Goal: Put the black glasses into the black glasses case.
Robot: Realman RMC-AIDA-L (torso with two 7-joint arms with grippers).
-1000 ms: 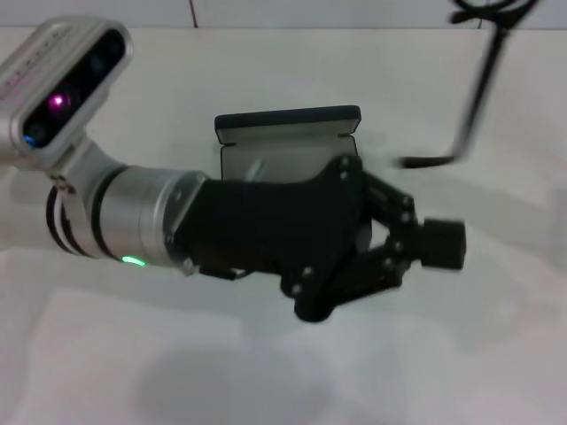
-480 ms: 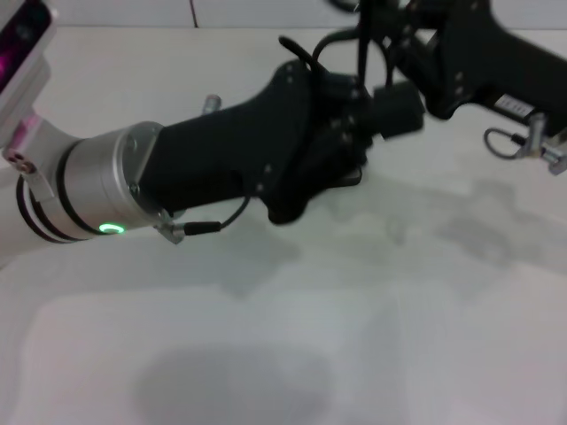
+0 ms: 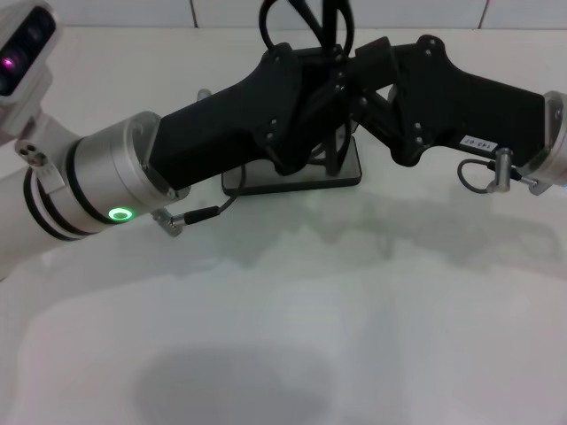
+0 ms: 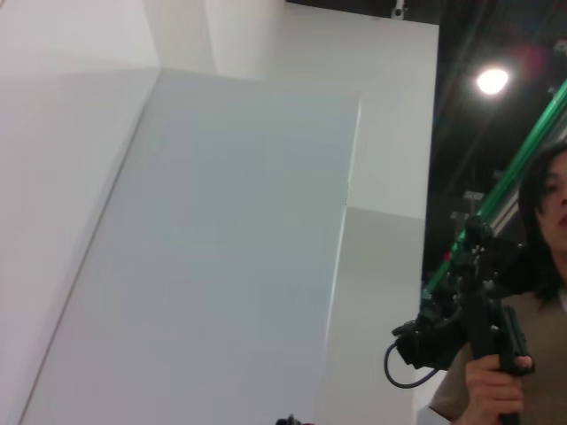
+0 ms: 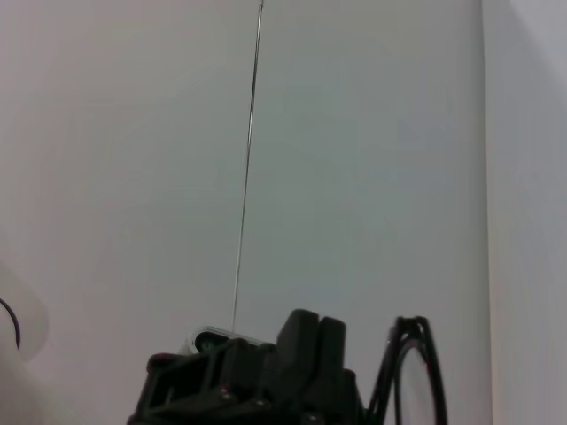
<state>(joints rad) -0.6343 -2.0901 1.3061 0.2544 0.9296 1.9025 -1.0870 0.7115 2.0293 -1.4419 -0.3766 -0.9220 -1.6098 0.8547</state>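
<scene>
My head camera looks forward and down at the white tabletop (image 3: 283, 336) from fairly close, both arms crowding the upper half where they meet over the black glasses case (image 3: 292, 181). My left wrist camera is tipped upward, away from the tabletop: pale wall panels (image 4: 204, 248), a ceiling light (image 4: 493, 81), and a person (image 4: 523, 354) off at the side. My right wrist camera also faces a plain wall (image 5: 266, 159), with the left gripper (image 5: 266, 376) and the black glasses (image 5: 412, 372) close in; those are what it shares with the head view.
</scene>
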